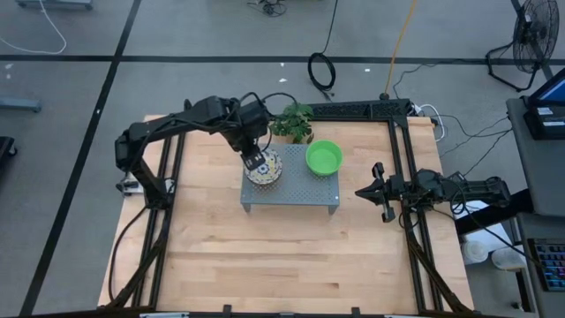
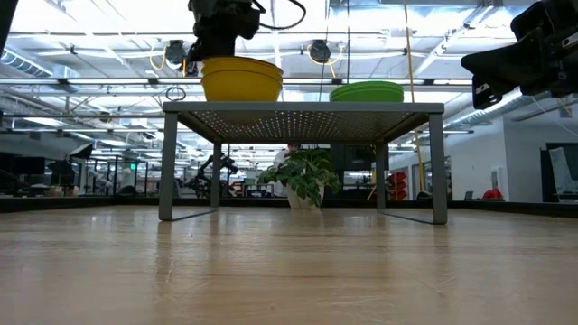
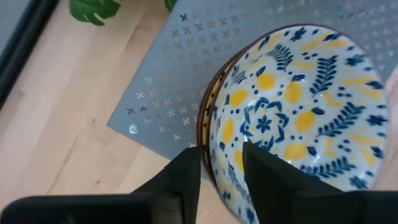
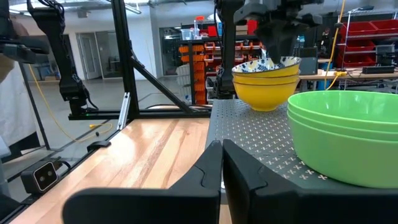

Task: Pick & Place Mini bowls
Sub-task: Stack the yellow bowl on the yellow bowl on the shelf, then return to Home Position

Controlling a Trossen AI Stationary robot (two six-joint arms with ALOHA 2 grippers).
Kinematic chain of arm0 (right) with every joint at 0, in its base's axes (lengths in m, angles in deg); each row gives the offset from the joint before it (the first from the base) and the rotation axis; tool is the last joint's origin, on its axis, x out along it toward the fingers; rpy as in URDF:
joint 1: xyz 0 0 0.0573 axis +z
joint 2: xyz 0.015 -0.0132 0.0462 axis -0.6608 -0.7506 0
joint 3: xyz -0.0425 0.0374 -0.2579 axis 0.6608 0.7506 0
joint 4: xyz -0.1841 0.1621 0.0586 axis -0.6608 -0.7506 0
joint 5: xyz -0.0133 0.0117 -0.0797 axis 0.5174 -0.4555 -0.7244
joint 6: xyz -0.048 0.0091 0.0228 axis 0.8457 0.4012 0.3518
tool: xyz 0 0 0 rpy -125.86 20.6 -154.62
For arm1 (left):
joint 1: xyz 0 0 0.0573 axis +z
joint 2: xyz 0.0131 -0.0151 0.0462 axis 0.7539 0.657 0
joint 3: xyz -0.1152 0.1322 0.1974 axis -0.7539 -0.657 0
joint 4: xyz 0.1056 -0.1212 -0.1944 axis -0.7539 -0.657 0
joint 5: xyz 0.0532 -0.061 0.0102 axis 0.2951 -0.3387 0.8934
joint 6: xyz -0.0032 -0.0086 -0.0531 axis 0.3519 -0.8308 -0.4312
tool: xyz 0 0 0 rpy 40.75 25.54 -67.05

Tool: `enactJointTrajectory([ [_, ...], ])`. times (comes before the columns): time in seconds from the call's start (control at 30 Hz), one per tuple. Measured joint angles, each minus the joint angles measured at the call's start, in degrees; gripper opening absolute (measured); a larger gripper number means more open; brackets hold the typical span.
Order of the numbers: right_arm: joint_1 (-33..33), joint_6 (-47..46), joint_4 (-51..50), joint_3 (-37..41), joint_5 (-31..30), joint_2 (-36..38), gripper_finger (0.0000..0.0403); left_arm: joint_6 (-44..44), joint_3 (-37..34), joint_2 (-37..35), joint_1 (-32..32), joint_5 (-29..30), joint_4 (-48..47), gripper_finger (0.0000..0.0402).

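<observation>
A stack of floral mini bowls [image 1: 265, 170], white inside with blue and yellow and plain yellow outside [image 2: 241, 79], stands on the left part of a grey perforated stand [image 1: 291, 193]. Nested green mini bowls [image 1: 324, 157] stand on its right part [image 4: 348, 130]. My left gripper [image 3: 221, 168] is above the floral stack [image 4: 267, 81], opening at the top bowl [image 3: 298, 106]. My right gripper [image 1: 380, 191] waits shut off the stand's right side, level, pointing at the stand [image 4: 222, 165]. My left gripper is letting go of the top floral bowl's rim [image 3: 211, 134], on the side towards the table's left. One finger [image 3: 267, 168] is inside the bowl and the other [image 3: 186, 171] outside, coming from above and pointing down. The bowl sits in the bowl beneath it, whose brown rim [image 3: 202, 118] shows beside it.
A small potted plant [image 1: 293, 122] stands on the table just beyond the stand's far edge, between the two stacks. Bare wooden table [image 1: 282, 256] lies in front of the stand and to its left. Black frame rails [image 1: 404, 132] run along the table's sides.
</observation>
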Motion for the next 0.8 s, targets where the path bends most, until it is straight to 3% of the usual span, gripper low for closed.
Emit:
enactJointTrajectory([
  [0.43, 0.0, 0.0, -0.1, 0.0, 0.0, 0.0, 0.0000, 0.3, 8.6, -6.3, 1.7, 0.0, -1.8, 0.0138],
  [0.67, 0.0, 0.0, -0.1, 0.0, 0.0, 0.0, 0.0000, 10.8, 9.0, -19.4, -2.2, 0.1, 4.4, 0.0138],
  [0.8, 0.0, 0.0, -0.1, 0.0, 0.0, 0.0, 0.0000, 16.3, 3.6, -28.8, -7.5, 0.1, 8.5, 0.0138],
])
